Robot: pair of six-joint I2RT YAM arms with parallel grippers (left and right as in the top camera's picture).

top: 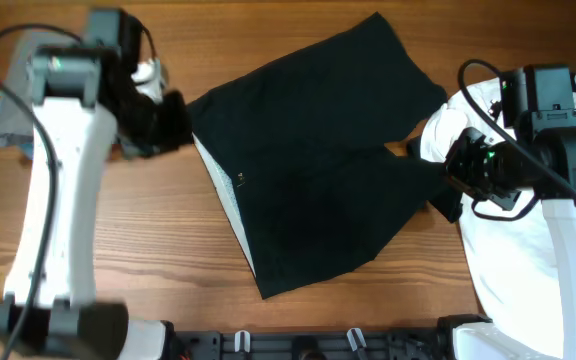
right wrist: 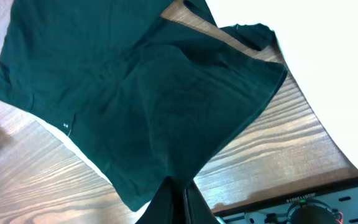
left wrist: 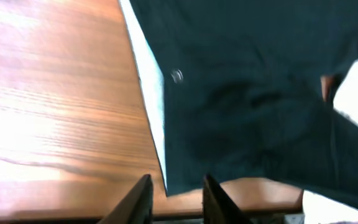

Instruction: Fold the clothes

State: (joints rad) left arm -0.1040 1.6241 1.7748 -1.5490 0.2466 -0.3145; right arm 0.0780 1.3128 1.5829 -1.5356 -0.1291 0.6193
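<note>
While my right pincer pinches a leg hem of the wide-legged black fabric shorts lying partly on the brown wooden table, my left pincer hangs spread and empty above the waistband corner, which I should grip before folding evenly.

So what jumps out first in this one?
The black shorts lie spread across the middle of the table, pale lining showing along the waistband on the left. The right gripper is pinched on a leg hem beside the white T-shirt, while the left gripper hangs open by a waistband corner.
</note>
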